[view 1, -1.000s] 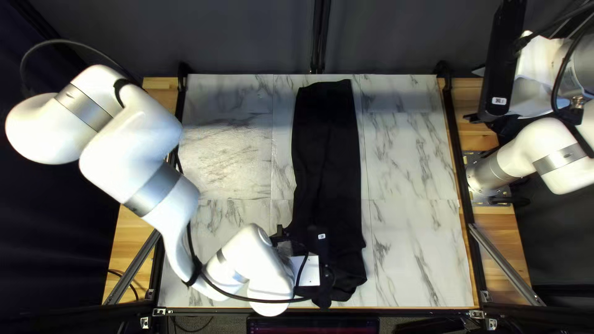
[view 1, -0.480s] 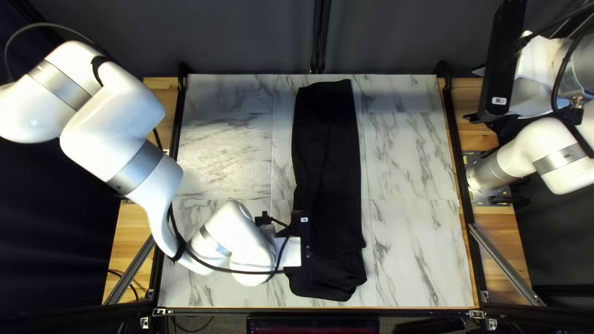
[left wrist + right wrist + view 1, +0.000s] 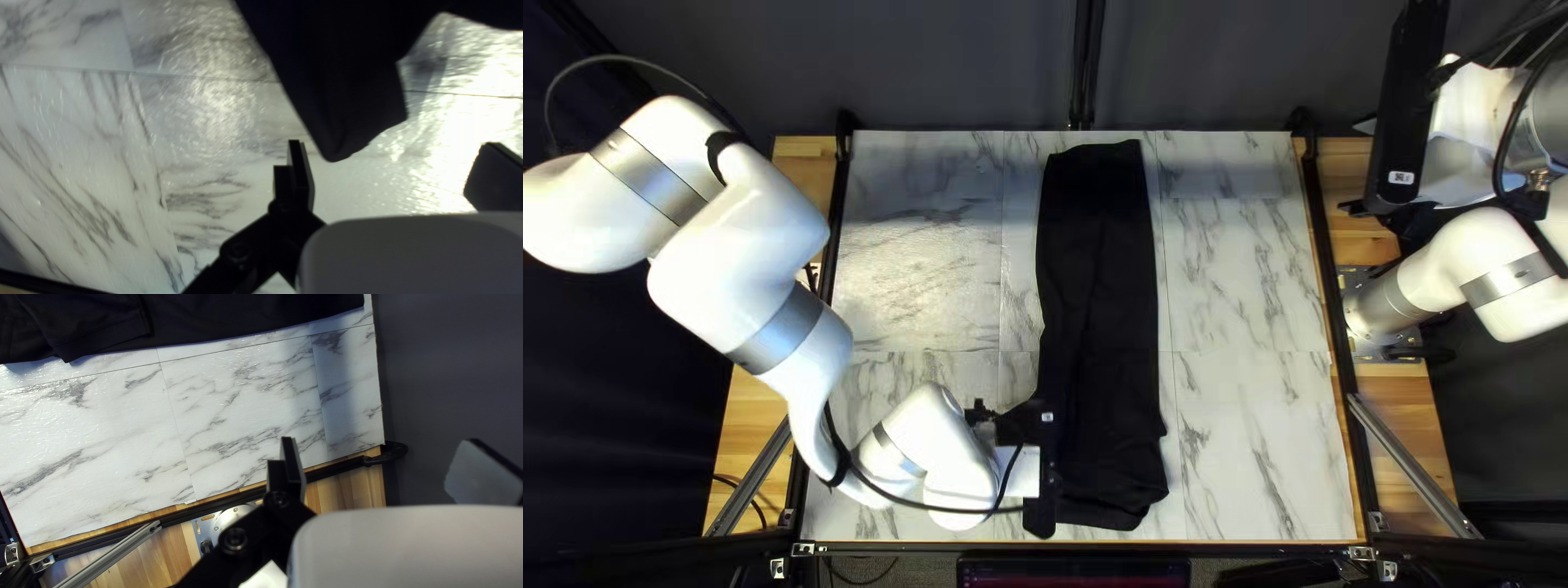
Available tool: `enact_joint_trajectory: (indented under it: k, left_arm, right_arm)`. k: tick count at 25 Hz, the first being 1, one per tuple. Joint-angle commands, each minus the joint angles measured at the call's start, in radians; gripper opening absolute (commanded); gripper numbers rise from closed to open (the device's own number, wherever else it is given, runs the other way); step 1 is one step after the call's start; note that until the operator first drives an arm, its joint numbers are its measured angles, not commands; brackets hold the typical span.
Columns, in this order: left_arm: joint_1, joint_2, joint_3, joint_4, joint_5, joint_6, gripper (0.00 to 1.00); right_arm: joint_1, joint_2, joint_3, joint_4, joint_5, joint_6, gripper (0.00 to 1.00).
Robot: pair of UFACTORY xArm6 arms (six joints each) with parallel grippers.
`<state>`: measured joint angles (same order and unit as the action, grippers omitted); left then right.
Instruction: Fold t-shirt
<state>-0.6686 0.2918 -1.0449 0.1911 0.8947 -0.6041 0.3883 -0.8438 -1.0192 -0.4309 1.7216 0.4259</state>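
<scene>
One black T-shirt (image 3: 1100, 272): laid lengthwise on the bench (image 3: 1241, 436), a long strip from far edge towards near
Left claw (image 3: 1047, 468): fingers spread, by the shirt's nearer end, a cloth corner ahead
Right claw (image 3: 1383, 212): spread, well apart from the shirt

I've got my left arm (image 3: 739, 270) reaching out, left end effector (image 3: 1043, 468) open; my right arm (image 3: 1492, 272) sits folded near its base, right end effector (image 3: 1394, 198) open.
</scene>
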Motion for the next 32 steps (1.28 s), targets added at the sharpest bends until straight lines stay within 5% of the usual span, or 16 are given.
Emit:
enact_joint_trajectory:
  k: [1,9,20,23,25,32]
  left_arm:
    - [0.026,-0.042,0.096,-0.06,-0.118,0.212,1.0]
    - [0.068,-0.084,0.194,-0.198,-0.267,0.528,0.97]
    - [0.083,-0.081,0.219,-0.269,-0.363,0.657,0.86]
    - [0.091,-0.077,0.219,-0.267,-0.36,0.669,0.58]
    - [0.096,-0.074,0.22,-0.267,-0.36,0.676,0.04]
    - [0.115,-0.055,0.227,-0.277,-0.388,0.71,0.0]
  right_arm:
    - [0.0,0.0,0.0,0.0,0.0,0.0,1.0]
    - [0.0,0.0,0.0,0.0,0.0,0.0,1.0]
    - [0.0,0.0,0.0,0.0,0.0,0.0,1.0]
    - [0.0,0.0,0.0,0.0,0.0,0.0,1.0]
    - [0.0,0.0,0.0,0.0,0.0,0.0,1.0]
    - [0.0,0.0,0.0,0.0,0.0,0.0,1.0]
